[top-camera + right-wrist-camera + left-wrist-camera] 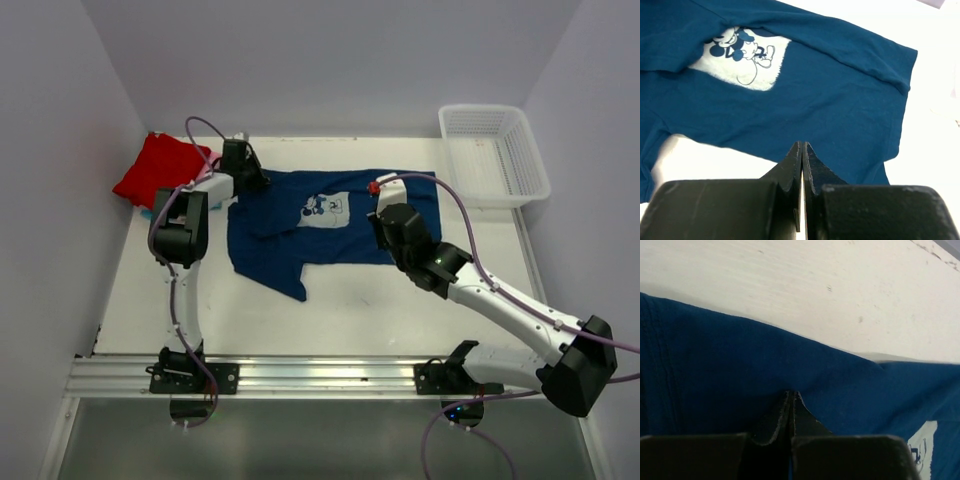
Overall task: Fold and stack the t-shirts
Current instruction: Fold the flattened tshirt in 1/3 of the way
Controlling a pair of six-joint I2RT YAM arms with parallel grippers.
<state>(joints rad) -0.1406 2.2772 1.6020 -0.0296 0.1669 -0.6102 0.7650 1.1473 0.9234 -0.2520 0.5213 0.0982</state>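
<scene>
**Soft navy tee, left gripper closed at its edge, right one closed above it**

The navy t-shirt point(300, 235) lies spread on the table point(350, 310), print side up, with its pale chest print point(325, 208) near the middle and one flap trailing toward the near edge. A folded red t-shirt point(160, 170) sits at the far left corner. The white basket point(530, 170) stands well apart at the far right.

The left gripper point(243, 165) is at the shirt's far left edge. In its wrist view the jaws are pressed together and the blue cloth draws up to the tips, so it appears to pinch the fabric. The right gripper point(383, 195) is above the shirt's right side with its jaws closed too. Its wrist view shows the cloth well below the tips, so no fabric is caught between them.

The shirt looks light, limp and thin. It will likely sag and drape from wherever it is lifted, and a single layer could slip out of a shallow pinch. The best holds are probably the seamed edges, such as the shoulders, hem corners or sleeve ends, where the cloth is doubled. Two holds set well apart should keep the span taut during a fold. A hold near the middle would probably bunch the print and leave wrinkles.
</scene>
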